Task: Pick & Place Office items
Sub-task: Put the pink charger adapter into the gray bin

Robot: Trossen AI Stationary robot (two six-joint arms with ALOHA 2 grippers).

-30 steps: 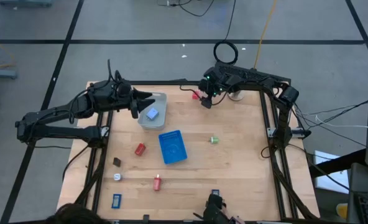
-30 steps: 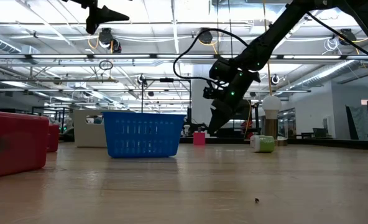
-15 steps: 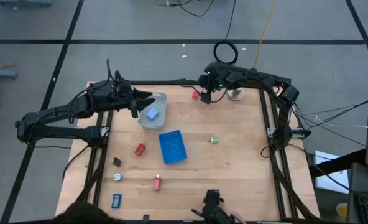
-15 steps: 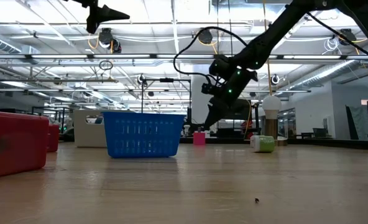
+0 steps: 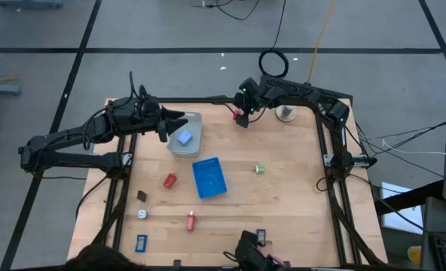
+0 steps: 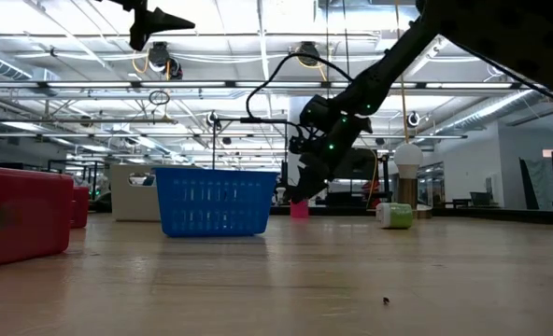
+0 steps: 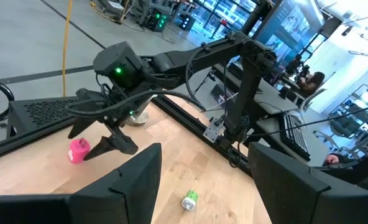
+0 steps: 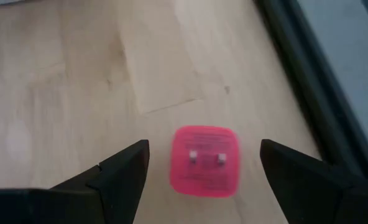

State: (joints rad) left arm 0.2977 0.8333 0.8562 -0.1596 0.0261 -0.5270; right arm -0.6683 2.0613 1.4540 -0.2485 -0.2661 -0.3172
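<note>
A pink cube (image 8: 205, 160) lies on the wood at the table's far edge. My right gripper (image 5: 242, 120) is open, slants down over it, and has one finger (image 8: 125, 169) on either side without touching. My left gripper (image 5: 172, 120) is open and hangs high over the grey tray (image 5: 193, 126), which holds a pale blue piece (image 5: 184, 138). Loose on the table are a red piece (image 5: 169, 180), a green one (image 5: 259, 169), a brown one (image 5: 142, 196), a white one (image 5: 142, 214), another red one (image 5: 190, 221) and two dark blue ones (image 5: 141, 242).
A blue basket (image 5: 209, 178) stands mid-table. A white knob on a round base (image 5: 285, 114) stands at the far edge, right of the right gripper. A black frame rail (image 8: 308, 81) runs close behind the pink cube. A dark shape (image 5: 249, 252) shows at the near edge.
My right gripper has moved toward the table's left edge and slightly down, and its open fingers now stand on either side of the pink cube. The cube has stayed where it was.
</note>
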